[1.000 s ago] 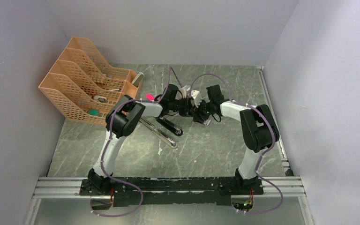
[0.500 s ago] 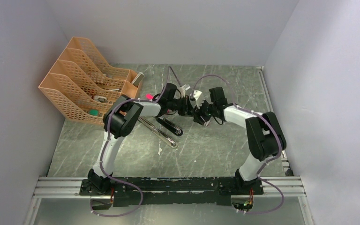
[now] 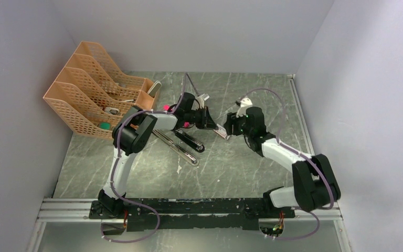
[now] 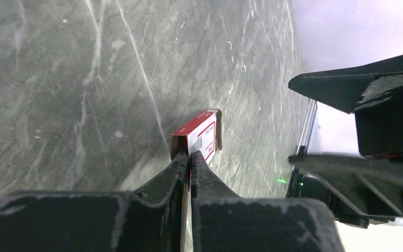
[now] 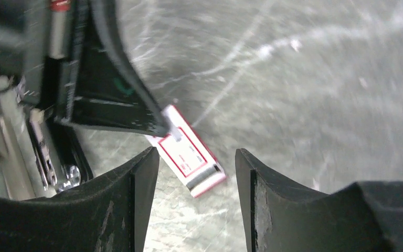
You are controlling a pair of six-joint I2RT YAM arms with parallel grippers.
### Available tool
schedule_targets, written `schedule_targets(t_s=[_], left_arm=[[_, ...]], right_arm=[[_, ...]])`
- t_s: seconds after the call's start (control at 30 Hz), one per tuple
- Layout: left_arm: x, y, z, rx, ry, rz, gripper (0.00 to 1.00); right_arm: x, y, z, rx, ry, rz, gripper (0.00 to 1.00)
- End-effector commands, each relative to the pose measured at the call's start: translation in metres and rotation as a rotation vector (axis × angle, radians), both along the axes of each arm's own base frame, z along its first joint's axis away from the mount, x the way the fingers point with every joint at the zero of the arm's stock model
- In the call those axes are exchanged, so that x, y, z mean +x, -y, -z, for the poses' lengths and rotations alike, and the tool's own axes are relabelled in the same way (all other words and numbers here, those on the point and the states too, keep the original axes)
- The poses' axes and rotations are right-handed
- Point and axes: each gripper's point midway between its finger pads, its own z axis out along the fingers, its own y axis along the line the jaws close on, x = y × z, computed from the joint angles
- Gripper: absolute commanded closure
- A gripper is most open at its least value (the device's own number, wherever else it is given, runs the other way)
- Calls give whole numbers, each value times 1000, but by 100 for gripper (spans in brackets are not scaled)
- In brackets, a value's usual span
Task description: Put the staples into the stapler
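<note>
Left gripper (image 4: 190, 157) jaws pinching flap of small white red-printed cardboard box (image 4: 204, 137). Right gripper (image 5: 195, 155) jaws standing spread. Box appearing light, crushable; gripping broad faces advisable.

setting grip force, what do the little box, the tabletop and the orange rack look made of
box: thin printed cardboard, white with red, matte; a brownish raw edge shows at its open end.
tabletop: grey-green marble look with pale veins, slight sheen; could be stone or laminate.
rack: orange moulded plastic, judging by its perforated walls.
</note>
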Motion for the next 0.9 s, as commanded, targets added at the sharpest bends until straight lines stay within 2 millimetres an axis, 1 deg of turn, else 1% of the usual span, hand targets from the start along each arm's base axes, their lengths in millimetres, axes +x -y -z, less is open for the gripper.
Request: schedule_targets(t_s=[0.0,0.03,0.07,0.13,0.23,0.47,0.73,0.87], left_arm=[[12,-5,-19,-7,61,-55,93],[12,-6,-19,-10,54,-65,93],[13,-6,-20,-16,49,-75,93],[14,-7,-19,-22,37,-90,93],[16,-9,-17,-24,24,-118,93],[17,-11,-15,-43,3,-125,93],[16,-12,-18,-57,-1,-123,93],[15,-11,-19,-59,0,-118,93]], right_arm=[[-2,47,-2,293,-62,560,41],[-9,54,5,336,-91,634,42],[-16,55,12,371,-117,664,42],[-25,53,20,427,-158,688,43],[-30,48,31,469,-204,699,43],[-20,26,37,523,-266,636,45],[-8,10,46,523,-313,582,45],[-7,9,55,505,-339,587,47]])
